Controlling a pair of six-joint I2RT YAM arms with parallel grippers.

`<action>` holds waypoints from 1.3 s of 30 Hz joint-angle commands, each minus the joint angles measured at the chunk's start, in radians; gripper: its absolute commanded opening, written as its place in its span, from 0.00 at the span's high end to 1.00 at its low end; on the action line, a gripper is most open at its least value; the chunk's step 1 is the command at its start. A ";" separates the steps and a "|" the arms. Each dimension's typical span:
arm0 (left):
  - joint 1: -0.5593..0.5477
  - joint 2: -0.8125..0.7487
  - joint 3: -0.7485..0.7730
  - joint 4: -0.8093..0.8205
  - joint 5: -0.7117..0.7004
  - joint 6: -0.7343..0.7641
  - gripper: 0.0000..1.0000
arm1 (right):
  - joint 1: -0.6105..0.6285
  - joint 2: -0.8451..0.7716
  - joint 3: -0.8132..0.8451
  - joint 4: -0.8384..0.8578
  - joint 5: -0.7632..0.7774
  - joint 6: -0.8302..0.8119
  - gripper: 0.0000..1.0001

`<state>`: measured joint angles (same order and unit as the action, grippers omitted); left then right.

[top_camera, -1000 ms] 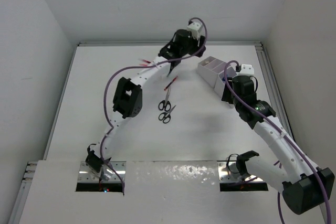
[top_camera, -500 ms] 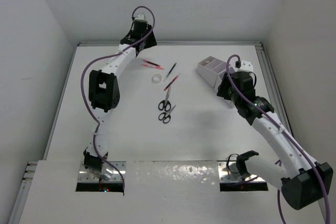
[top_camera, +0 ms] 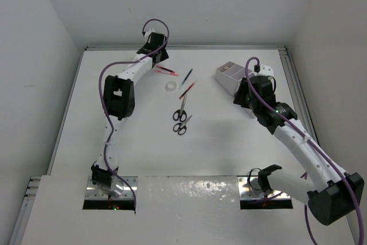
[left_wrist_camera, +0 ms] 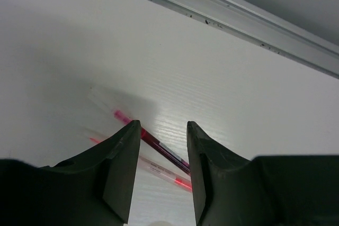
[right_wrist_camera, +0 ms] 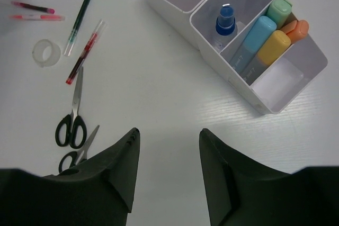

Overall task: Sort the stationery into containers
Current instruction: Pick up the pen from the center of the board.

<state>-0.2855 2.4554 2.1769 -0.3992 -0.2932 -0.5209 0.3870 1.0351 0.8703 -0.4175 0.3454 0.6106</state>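
1. The left gripper (left_wrist_camera: 163, 126) is out at the far side of the table (top_camera: 114, 142), close to the rail (left_wrist_camera: 238, 19). Its jaws are partly apart with nothing in them, hanging right over two red pens (left_wrist_camera: 161, 149).
2. Those pens lie just beside each other, so my worry is the jaws closing on both. Or they nip one near its end and it swings loose on the way over.
3. They're also thin and flat on the table. Come down too low and the fingertips scrape the surface; too high and the pen just rolls off.
4. The right gripper (right_wrist_camera: 169, 133) has its jaws partly open and empty, hovering between the organiser (right_wrist_camera: 275, 83) and the scissors (right_wrist_camera: 71, 115).
5. The organiser holds a blue-capped bottle (right_wrist_camera: 225, 22) and the pastel pieces (right_wrist_camera: 254, 43). It looks light to me, so a bump from either arm could shove it.
6. The tape ring (right_wrist_camera: 45, 52) is still loose too. The two scissors sit right against each other, so lifting one may drag the other.
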 commanded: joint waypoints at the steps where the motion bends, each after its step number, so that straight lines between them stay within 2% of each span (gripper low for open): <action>1: 0.011 0.040 0.021 0.049 -0.015 -0.014 0.62 | 0.015 0.009 0.070 -0.030 0.037 0.012 0.52; 9: 0.011 0.060 -0.006 0.016 -0.053 -0.048 0.62 | 0.021 0.003 0.064 -0.041 0.064 0.028 0.52; 28: 0.011 0.089 -0.035 -0.021 -0.038 -0.079 0.63 | 0.027 -0.003 0.062 -0.060 0.084 0.025 0.53; 32: 0.011 0.112 -0.022 0.010 -0.029 -0.070 0.74 | 0.027 -0.017 0.061 -0.072 0.099 0.026 0.53; 33: 0.011 0.123 -0.011 0.010 -0.030 -0.070 0.81 | 0.027 -0.021 0.064 -0.076 0.106 0.026 0.53; 38: 0.011 0.142 0.000 0.031 -0.037 -0.053 0.92 | 0.027 -0.038 0.062 -0.081 0.119 0.026 0.52; 39: 0.011 0.149 0.003 0.033 -0.038 -0.050 0.96 | 0.026 -0.040 0.064 -0.083 0.119 0.026 0.53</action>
<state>-0.2798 2.5576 2.1571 -0.3618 -0.3302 -0.5827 0.4084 1.0195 0.9016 -0.5049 0.4351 0.6292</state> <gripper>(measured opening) 0.067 0.479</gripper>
